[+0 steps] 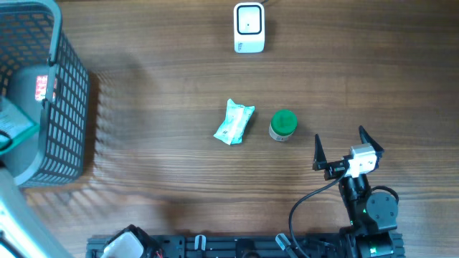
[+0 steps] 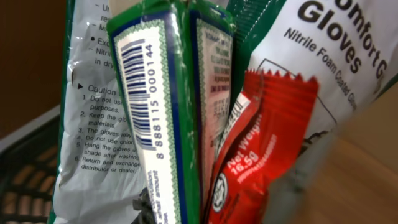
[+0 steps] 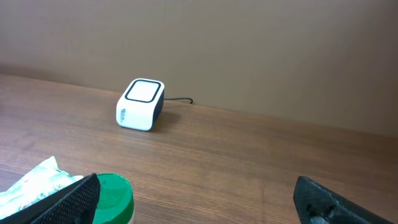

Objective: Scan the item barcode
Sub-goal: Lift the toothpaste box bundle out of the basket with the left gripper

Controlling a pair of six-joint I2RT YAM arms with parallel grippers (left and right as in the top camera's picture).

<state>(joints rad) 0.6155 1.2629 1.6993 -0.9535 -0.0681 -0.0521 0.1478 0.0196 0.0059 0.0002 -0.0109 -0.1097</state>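
Observation:
The white barcode scanner (image 1: 249, 27) stands at the far middle of the table, and the right wrist view shows the scanner (image 3: 141, 104) too. A pale green wipes pack (image 1: 234, 122) and a green-lidded jar (image 1: 282, 125) lie mid-table. My right gripper (image 1: 343, 142) stands wide open to the right of the jar, holding nothing. In the right wrist view the jar (image 3: 112, 198) sits by the left finger. My left arm (image 1: 14, 215) is raised high above the table. Its wrist view is filled by a green box with a barcode (image 2: 149, 106), a red sachet (image 2: 255, 143) and a gloves pack (image 2: 323, 56). These hide the shut jaws.
The dark mesh basket at the far left holds a small package with a red label (image 1: 44, 87). A cable runs from the scanner toward the table's back edge. The arm bases stand along the near edge.

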